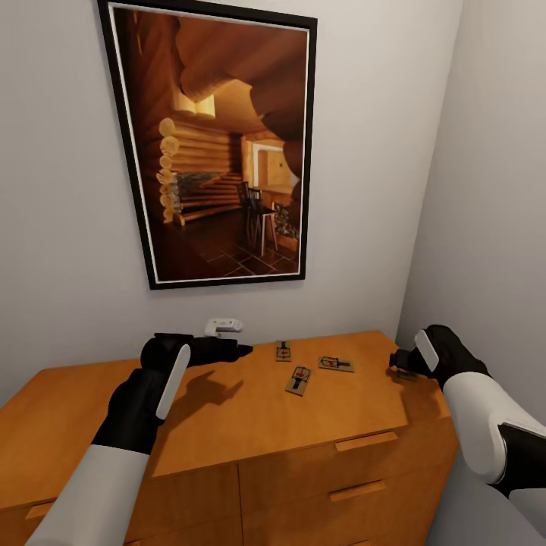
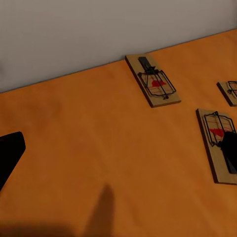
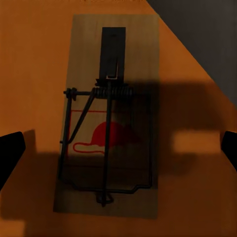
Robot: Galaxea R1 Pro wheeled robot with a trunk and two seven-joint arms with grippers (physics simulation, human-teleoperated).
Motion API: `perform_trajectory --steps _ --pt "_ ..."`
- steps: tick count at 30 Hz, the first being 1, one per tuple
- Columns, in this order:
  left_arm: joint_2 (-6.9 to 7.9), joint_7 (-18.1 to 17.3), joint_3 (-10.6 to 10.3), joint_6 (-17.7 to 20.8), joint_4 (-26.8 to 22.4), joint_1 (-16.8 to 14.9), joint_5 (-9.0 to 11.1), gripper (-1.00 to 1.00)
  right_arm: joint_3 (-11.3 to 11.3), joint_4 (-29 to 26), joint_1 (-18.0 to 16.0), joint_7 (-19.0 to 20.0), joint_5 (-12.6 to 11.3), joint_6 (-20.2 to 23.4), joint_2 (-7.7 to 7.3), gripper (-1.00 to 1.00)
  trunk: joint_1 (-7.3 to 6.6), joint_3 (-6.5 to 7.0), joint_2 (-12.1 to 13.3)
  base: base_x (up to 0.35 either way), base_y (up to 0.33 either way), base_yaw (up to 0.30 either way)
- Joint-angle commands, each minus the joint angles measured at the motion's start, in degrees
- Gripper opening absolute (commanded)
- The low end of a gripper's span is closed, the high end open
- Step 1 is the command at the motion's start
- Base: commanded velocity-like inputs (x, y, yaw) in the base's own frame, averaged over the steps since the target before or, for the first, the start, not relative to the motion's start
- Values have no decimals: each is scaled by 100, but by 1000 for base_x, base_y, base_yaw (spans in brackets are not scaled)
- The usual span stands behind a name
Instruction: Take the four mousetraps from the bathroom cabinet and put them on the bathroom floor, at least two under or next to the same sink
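1. Overhead, a large framed picture [image 1: 216, 144] of a log-cabin interior hangs on the pale wall, in the corner of the room.
2. Below it stands the cabinet [image 1: 227, 425], orange-brown, its flat top serving as the surface that carries the traps; drawer fronts with handles show on its front.
3. Next, the left hand [image 1: 227, 351] hangs just above the surface toward the wall side, well short of the traps. Its wrist view shows two dark fingertips wide apart, one at each side edge of the picture, so it is spread open.
4. At the cabinet's right end, the right hand [image 1: 400, 367] sits low over the fourth mousetrap [image 3: 111, 116]. In its wrist view the two fingertips [image 3: 10, 155] stand wide apart, one on each side of the board and clear of it: spread, not yet gripping. That straddle looks like the line-up for a pinch across the board.
5. A small white object [image 1: 224, 326] sits against the wall behind the left hand; too small to identify.
6. Smallest, three mousetraps [image 1: 299, 379] lie flat near the middle of the surface, close together but apart, each with dark wire and a red mark. None is on the bathroom floor yet.
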Motion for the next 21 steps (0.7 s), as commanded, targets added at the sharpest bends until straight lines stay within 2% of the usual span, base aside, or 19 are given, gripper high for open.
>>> perform_trajectory --steps 1,21 --pt "-1 25 2 32 -3 -5 46 100 -33 480 -1 -14 -66 15 3 100 0 -8 -3 0 0 0" --pt "-1 25 2 32 -3 -5 46 100 -30 481 -1 -14 -57 55 4 100 0 -8 -3 0 0 0"
